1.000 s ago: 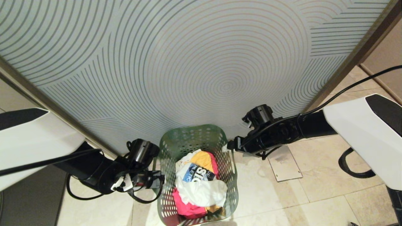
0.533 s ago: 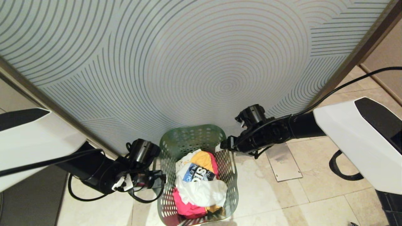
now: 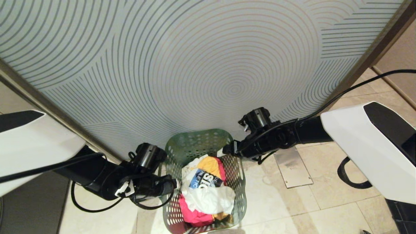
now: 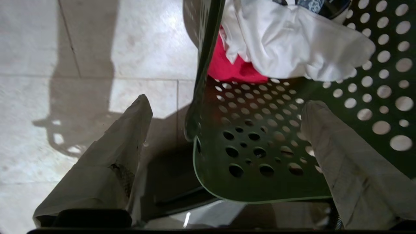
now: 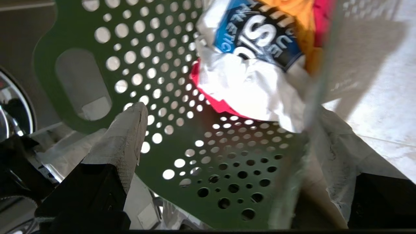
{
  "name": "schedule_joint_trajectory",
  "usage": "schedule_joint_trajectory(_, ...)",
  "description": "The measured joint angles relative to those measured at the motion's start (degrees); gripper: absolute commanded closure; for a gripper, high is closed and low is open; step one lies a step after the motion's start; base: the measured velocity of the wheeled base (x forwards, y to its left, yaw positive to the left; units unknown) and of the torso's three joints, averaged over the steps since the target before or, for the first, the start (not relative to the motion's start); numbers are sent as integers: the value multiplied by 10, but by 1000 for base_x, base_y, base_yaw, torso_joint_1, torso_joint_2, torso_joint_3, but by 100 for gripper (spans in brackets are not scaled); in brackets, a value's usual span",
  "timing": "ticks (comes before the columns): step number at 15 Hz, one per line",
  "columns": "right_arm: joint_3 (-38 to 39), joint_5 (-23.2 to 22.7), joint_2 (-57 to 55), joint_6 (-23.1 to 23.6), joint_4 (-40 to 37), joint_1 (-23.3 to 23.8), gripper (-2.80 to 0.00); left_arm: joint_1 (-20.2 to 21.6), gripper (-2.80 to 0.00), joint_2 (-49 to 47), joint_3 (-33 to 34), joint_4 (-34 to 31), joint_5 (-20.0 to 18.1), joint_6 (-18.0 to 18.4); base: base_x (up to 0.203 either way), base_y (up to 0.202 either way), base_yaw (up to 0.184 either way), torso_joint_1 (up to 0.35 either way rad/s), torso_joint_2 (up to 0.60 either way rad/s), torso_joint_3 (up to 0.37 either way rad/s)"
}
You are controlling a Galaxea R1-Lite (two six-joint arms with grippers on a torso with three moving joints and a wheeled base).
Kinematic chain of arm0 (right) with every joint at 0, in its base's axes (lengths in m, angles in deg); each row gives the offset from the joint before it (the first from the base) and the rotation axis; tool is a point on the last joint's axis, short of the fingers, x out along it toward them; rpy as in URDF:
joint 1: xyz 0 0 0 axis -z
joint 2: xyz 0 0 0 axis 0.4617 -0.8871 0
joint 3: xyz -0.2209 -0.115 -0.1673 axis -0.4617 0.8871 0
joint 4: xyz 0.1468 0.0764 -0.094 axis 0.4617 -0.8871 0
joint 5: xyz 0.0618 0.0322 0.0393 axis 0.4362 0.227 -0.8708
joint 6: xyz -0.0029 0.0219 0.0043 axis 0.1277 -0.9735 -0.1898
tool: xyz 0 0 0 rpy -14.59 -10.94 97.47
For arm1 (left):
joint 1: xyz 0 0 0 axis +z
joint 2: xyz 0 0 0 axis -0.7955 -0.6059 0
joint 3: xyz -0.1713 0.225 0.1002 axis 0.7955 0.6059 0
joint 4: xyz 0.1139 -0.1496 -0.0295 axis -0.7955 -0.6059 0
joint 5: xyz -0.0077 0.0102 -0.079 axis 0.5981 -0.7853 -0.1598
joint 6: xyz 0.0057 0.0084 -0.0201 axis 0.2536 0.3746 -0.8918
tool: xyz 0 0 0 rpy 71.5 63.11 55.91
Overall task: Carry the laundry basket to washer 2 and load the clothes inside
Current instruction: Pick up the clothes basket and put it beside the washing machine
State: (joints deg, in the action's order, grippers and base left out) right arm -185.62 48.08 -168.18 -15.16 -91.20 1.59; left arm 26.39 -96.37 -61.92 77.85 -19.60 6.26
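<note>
The green laundry basket (image 3: pixel 198 133) stands on the tile floor below me, holding the clothes (image 3: pixel 204 191): white with blue print, yellow-orange and pink-red. My left gripper (image 3: pixel 175 184) is open at the basket's left rim. In the left wrist view this gripper (image 4: pixel 227 100) straddles the perforated wall (image 4: pixel 260 156), one finger outside and one inside. My right gripper (image 3: pixel 223 151) is open at the far right rim. In the right wrist view it (image 5: pixel 231 109) also straddles the wall (image 5: pixel 45 58), near the clothes (image 5: pixel 247 81). Washer 2 is out of view.
A pale panel with concentric lines (image 3: pixel 208 65) in a brown frame rises right behind the basket. A metal floor plate (image 3: pixel 292 167) lies to the right on the beige tiles. A dark grey surface (image 3: pixel 29 208) sits at lower left. A curved chrome edge (image 5: pixel 6 110) shows beyond the basket.
The right gripper has moved left and reached the basket's far right rim. The left gripper has shifted right so its fingers reach over the left rim. The basket has stayed put.
</note>
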Motion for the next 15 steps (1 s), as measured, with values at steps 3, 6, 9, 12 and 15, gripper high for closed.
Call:
schedule_joint_trajectory(3,0,0,-3,0,3,-7,-280,-1,-280,11,-3,-13,-33,-33,0,0,0,0,0,0)
schedule_joint_trajectory(6,0,0,-7,0,8,-14,-280,-4,-280,11,-4,-11,-59,-45,0,0,0,0,0,0)
schedule_joint_trajectory(9,1,0,-9,-3,7,-17,-280,-9,-280,2,-10,-8,-59,-47,0,0,0,0,0,0)
schedule_joint_trajectory(12,2,1,-10,-2,7,-17,-280,-14,-280,-13,-27,-7,-60,-47,0,0,0,0,0,0)
schedule_joint_trajectory(15,4,1,-9,-2,7,-17,-280,-16,-280,-28,-42,12,-61,-46,0,0,0,0,0,0)
